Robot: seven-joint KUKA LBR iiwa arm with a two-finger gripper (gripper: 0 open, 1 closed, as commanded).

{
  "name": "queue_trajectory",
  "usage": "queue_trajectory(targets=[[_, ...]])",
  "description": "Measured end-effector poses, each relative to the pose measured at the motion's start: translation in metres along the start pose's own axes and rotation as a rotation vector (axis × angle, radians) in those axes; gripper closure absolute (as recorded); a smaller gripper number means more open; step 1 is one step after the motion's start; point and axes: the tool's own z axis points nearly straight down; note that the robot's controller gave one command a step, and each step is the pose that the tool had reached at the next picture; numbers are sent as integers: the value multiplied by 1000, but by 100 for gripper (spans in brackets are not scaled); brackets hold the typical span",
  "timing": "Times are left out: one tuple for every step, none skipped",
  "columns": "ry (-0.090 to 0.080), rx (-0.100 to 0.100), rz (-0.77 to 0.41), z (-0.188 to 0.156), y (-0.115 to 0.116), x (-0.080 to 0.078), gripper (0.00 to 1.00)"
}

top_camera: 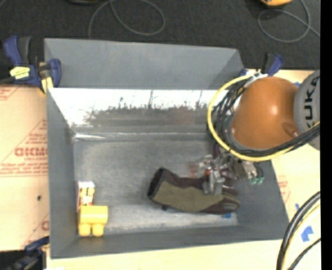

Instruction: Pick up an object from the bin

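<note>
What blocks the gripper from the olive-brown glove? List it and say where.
Nothing visible does. The gripper is directly above the right part of the olive-brown glove. The yellow toy block lies apart, by the left wall of the bin.

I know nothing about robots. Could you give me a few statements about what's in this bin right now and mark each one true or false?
1. A yellow block lies in the left part of the grey bin. True.
2. A dark olive cloth thing, rather like a sock, lies on the bin floor. True.
3. The gripper is over the yellow block. False: it is over the right end of the dark olive cloth thing.
4. The dark olive cloth thing lies on top of the yellow block. False: they lie apart, with bare floor between them.
5. The arm reaches in from the view's right. True.
</note>
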Motion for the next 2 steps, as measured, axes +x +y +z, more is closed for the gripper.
queue_trajectory(targets=[[0, 0, 1, 0, 0, 0, 100], [-3, 0, 203, 102, 12, -21, 100]])
